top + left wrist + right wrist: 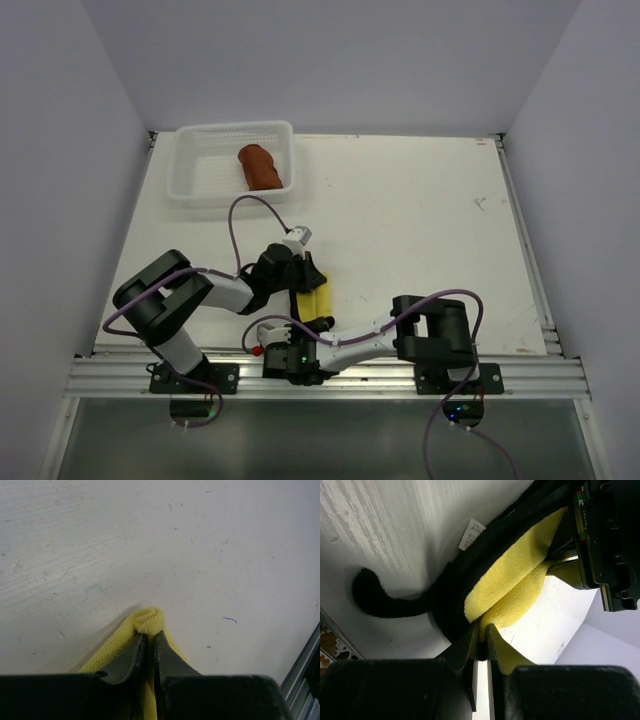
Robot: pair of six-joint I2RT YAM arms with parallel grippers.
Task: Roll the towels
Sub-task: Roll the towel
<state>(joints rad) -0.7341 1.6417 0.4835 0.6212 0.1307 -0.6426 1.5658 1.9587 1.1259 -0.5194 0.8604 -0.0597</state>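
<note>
Rust-brown towel lies rolled in white basket; both arms' jaws pinch yellow towel.

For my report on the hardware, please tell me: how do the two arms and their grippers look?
The left arm and right arm have black joints and white links, each with a purple cable. The left gripper and right gripper have dark, tapering fingers.

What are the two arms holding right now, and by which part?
Both hold the bright yellow cloth towel. The left jaws pinch a bunched fold at one edge; the right jaws pinch yellow fabric right beside the dark hem.
</note>
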